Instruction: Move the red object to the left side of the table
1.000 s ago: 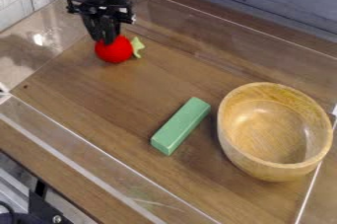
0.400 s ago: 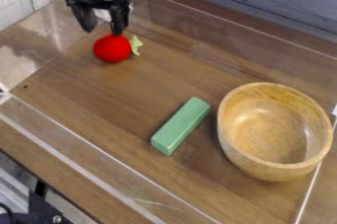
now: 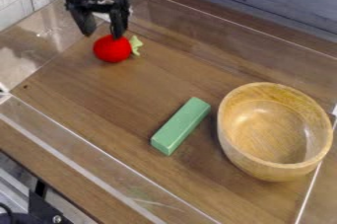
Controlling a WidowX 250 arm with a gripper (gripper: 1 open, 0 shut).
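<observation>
The red object [image 3: 114,48], a small round toy fruit with a green tip on its right, rests on the brown wood-grain table [image 3: 145,90] near the far left corner. My black gripper [image 3: 101,19] hangs just above and behind it, pointing down. Its two fingers stand spread apart and open, with nothing between them. The fruit lies free of the fingertips.
A green rectangular block [image 3: 180,125] lies at the middle front of the table. A wooden bowl [image 3: 274,130] stands at the right. Low clear plastic walls [image 3: 79,174] edge the tabletop.
The gripper was shut on the red object a second ago; it has opened, let go and risen slightly. The fruit stays where it was set down.
</observation>
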